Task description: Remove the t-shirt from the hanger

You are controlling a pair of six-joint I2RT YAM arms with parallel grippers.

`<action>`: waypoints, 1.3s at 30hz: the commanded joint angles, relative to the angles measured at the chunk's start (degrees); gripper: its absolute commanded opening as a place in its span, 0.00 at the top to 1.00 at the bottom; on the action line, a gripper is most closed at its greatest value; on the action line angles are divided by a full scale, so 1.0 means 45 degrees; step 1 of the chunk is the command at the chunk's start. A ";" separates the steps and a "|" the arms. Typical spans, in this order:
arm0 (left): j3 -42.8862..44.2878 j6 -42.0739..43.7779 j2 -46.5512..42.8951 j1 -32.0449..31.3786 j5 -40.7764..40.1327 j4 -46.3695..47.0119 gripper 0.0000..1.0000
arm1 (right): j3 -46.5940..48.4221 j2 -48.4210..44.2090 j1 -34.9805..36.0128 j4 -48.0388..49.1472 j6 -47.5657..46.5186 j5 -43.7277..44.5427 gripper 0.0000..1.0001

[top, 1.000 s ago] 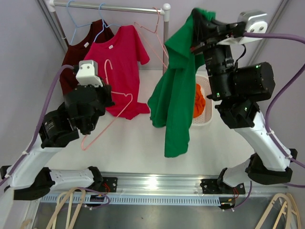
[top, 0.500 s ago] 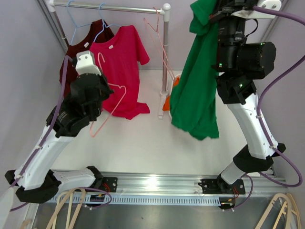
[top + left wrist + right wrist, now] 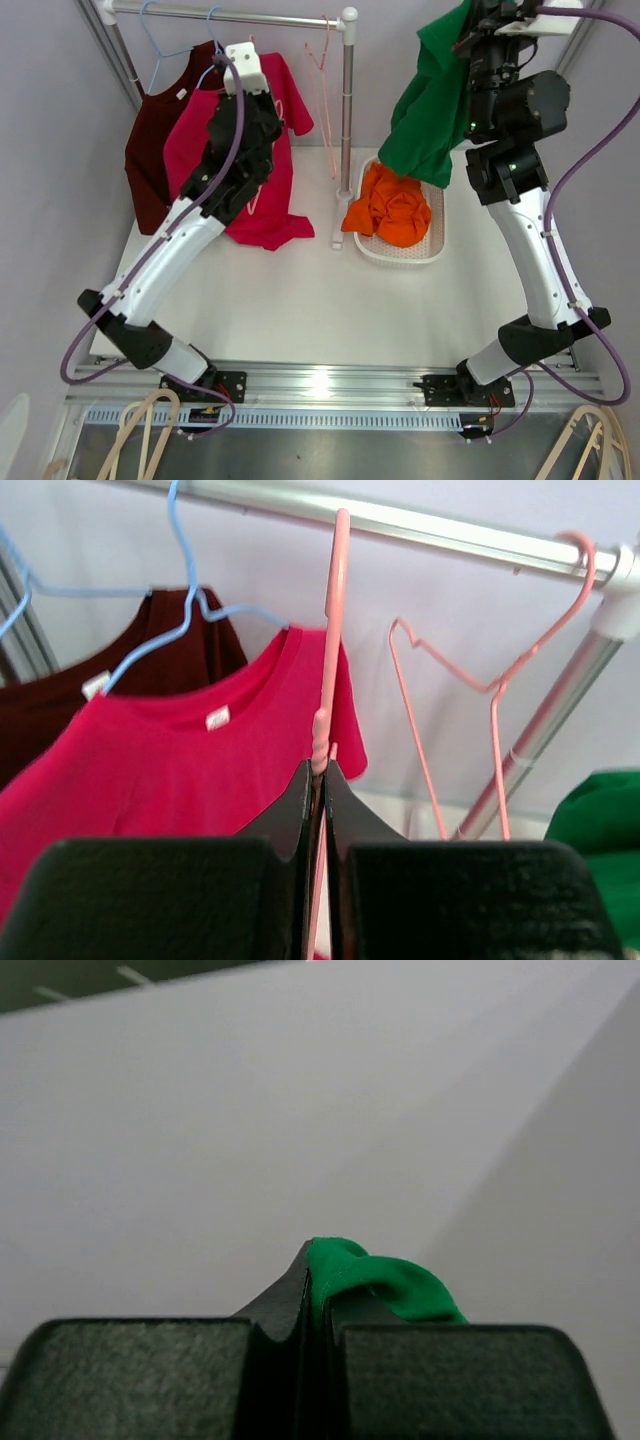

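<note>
My right gripper [image 3: 472, 22] is shut on a bunched fold of the green t-shirt [image 3: 425, 110] and holds it high at the back right; the shirt hangs free of any hanger, above the basket. The right wrist view shows the green cloth [image 3: 385, 1275] pinched between the fingers of the right gripper [image 3: 318, 1255]. My left gripper [image 3: 320, 770] is shut on the neck of a bare pink hanger [image 3: 335, 630], whose hook reaches up to the rail [image 3: 450, 530]. In the top view the left gripper [image 3: 258, 85] is raised in front of the red t-shirt.
A red t-shirt [image 3: 270, 215] and a maroon t-shirt [image 3: 150, 150] hang on blue hangers on the rail [image 3: 230, 14]. Another bare pink hanger [image 3: 325, 80] hangs by the rail's post [image 3: 347, 120]. A white basket [image 3: 400, 255] holds orange clothes [image 3: 390, 210].
My left arm has moved the pink hanger toward the back, to the rail. My right arm has swung the green t-shirt back and right, over the basket.
</note>
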 commanded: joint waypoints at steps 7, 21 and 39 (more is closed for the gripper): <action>0.3424 0.2528 0.2185 0.0743 0.0438 0.2284 0.99 | -0.4644 -0.1112 -0.1221 -0.2585 0.4134 -0.1873 1.00; 0.2975 0.2510 0.3144 0.1447 0.2624 0.4511 0.99 | -0.5084 0.3002 -0.2022 -1.0601 0.6247 -0.4177 1.00; 0.3288 0.1863 0.4687 0.2189 0.4110 0.5563 0.99 | -0.7654 0.5117 -0.2335 -1.0283 0.6167 -0.4998 1.00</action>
